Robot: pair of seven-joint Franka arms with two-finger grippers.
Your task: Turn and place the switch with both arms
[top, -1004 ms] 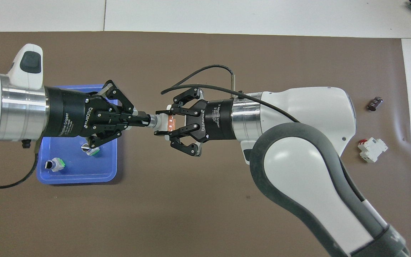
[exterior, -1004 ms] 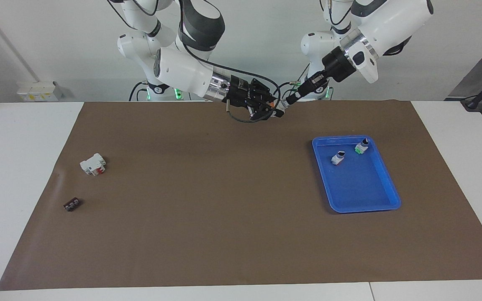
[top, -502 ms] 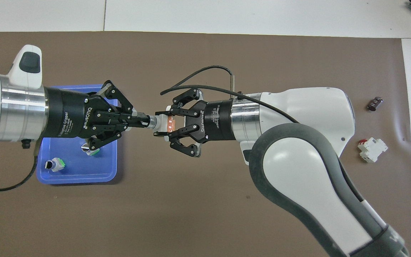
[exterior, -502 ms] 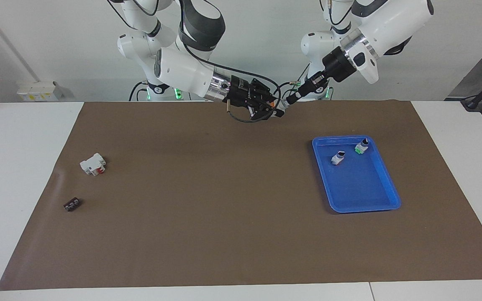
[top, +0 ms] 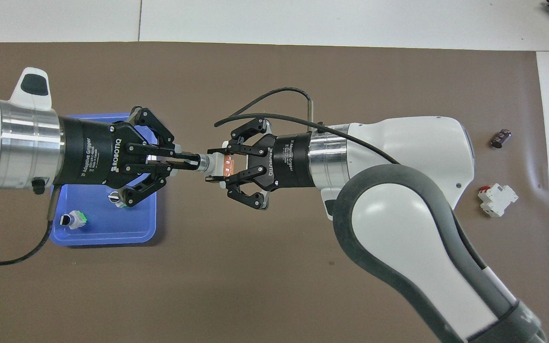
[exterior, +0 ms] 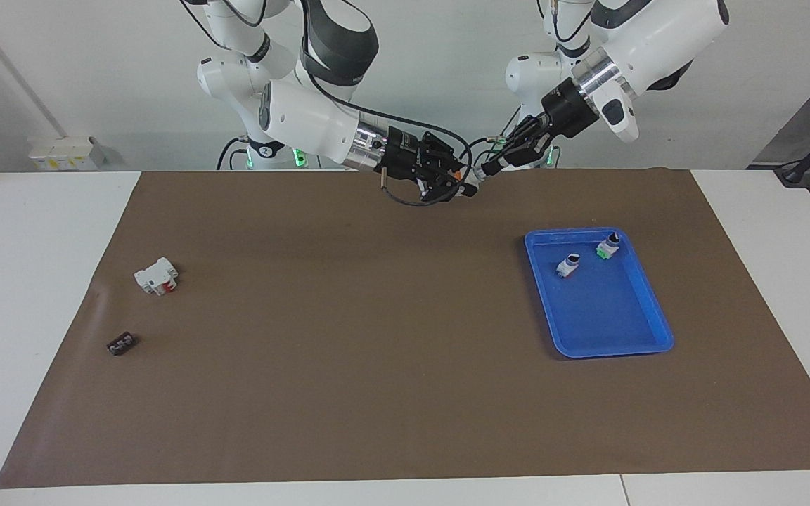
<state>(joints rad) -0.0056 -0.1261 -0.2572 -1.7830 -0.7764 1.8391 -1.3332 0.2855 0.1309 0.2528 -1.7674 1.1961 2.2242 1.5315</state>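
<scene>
Orange marks the end of the switch (top: pixel 217 164) that our right gripper (top: pixel 215 165) has clamped between its fingers, up in the air over the brown mat (top: pixel 274 286) between the two arms. The switch lies tilted, its long axis running straight along the line between the two wrists, orange block toward the right gripper and black knob (top: pixel 193 162) toward the left one. Our left gripper (top: pixel 189 162) meets it head-on from the blue tray's (top: pixel 107 233) end of the table, fingers pinched together on that knob, so both tools hold the one part from either end.

We judge the coming move turns on this shared axis: a roll of the left wrist about it should turn the knob while the right hand holds the body fixed. Any sideways drift would pry the switch loose.
</scene>
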